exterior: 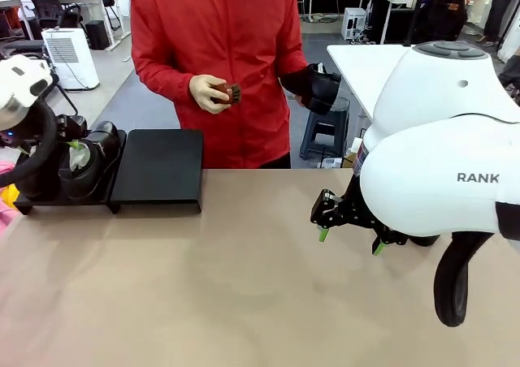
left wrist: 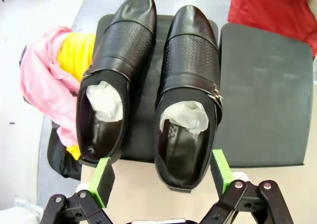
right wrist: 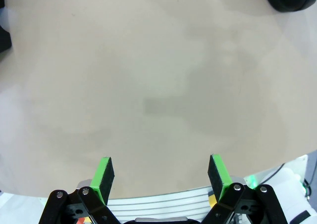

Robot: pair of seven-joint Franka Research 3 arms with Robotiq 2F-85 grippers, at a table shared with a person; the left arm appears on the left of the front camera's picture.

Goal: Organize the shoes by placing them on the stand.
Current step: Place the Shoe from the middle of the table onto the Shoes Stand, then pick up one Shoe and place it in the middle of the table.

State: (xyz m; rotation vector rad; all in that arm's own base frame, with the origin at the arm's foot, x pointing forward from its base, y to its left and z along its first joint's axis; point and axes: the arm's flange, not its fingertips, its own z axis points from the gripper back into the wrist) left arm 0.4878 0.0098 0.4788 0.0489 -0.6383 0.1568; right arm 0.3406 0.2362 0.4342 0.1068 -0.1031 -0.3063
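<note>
Two glossy black shoes, one [left wrist: 111,75] beside the other [left wrist: 190,85], lie side by side on the left part of the matte-black stand [left wrist: 267,95], toes pointing away, with white paper stuffed inside. My left gripper [left wrist: 162,177] hangs open just behind their heels, the right-hand shoe's heel between its green pads [left wrist: 104,177]. In the front view that gripper [exterior: 81,152] is over the stand [exterior: 158,168] at the far left. A person in red holds another black shoe [exterior: 313,87] in one hand. My right gripper [exterior: 349,235] hovers open and holds nothing over the table.
The person's other hand holds a small brown brush [exterior: 223,91]. A pink and yellow cloth [left wrist: 49,80] lies beside the stand on its left. The right half of the stand is bare. Tan table [exterior: 203,286] spreads between the arms. A stool [exterior: 325,131] stands behind.
</note>
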